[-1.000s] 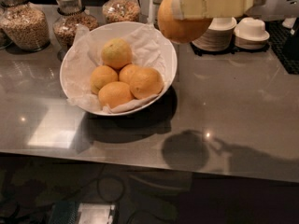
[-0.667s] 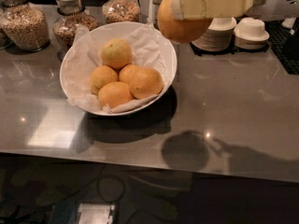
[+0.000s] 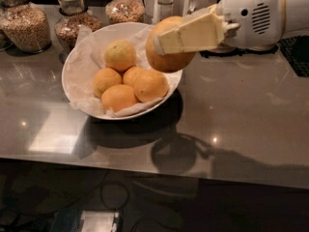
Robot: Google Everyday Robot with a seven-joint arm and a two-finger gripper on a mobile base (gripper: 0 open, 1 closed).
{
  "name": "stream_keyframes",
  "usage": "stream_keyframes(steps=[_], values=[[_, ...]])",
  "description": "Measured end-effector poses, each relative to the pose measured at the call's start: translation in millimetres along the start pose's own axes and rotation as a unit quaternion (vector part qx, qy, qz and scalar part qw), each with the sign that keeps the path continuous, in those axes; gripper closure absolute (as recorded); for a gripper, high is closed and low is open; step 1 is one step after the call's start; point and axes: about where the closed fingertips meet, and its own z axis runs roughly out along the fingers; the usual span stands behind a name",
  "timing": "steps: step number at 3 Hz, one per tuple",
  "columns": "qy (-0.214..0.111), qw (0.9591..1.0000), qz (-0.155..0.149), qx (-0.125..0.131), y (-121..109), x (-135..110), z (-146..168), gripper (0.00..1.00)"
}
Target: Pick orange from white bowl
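The orange (image 3: 168, 62) hung clear above the right rim of the white bowl (image 3: 63, 79), toward the back edge of the bench (image 3: 241, 120) — pinched in the gripper (image 3: 164, 40). Five smaller fruits (image 3: 130, 83) sat in the bowl — jars (image 3: 26, 25) lined the back-left corner.

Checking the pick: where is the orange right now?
In the camera view, upper centre, the orange sits clamped in the gripper, above the right-hand rim of the white bowl and the smaller fruits inside.

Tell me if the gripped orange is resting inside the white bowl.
No, the gripper holds the orange in the air over the white bowl's right rim, above the fruit inside.
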Motion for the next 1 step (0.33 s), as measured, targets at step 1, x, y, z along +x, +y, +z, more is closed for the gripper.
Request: stream_keyframes(steps=[1], values=[[0.002, 1.0000, 0.001, -0.001, 0.4, 2.0, 1.9, 1.00]])
